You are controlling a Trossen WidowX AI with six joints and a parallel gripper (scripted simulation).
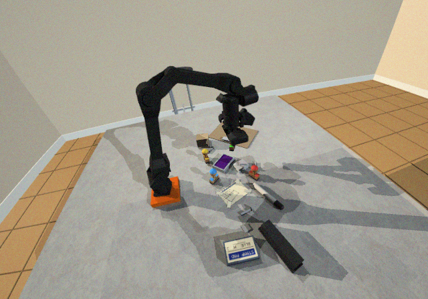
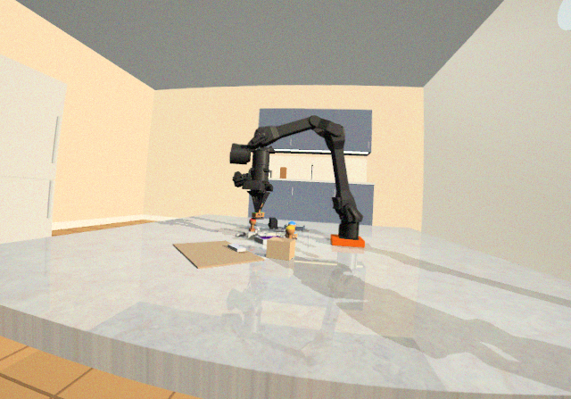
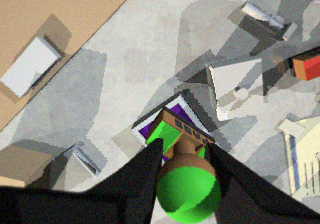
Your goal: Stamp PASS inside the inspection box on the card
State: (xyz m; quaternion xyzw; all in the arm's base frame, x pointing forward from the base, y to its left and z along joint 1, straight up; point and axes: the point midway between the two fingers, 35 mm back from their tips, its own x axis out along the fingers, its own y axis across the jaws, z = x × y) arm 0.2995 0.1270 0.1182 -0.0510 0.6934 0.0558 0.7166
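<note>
Green-knobbed stamp in tool hides purple pad.

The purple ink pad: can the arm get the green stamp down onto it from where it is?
Probably yes. The gripper holds the green-knobbed stamp above the purple ink pad, roughly over it in the wrist view, and nothing lies between them.

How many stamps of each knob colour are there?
Green knob, held in the fingers: 1
Yellow knob: 1
Blue knob: 1
Red knob: 1
Total: 4 stamps
</note>
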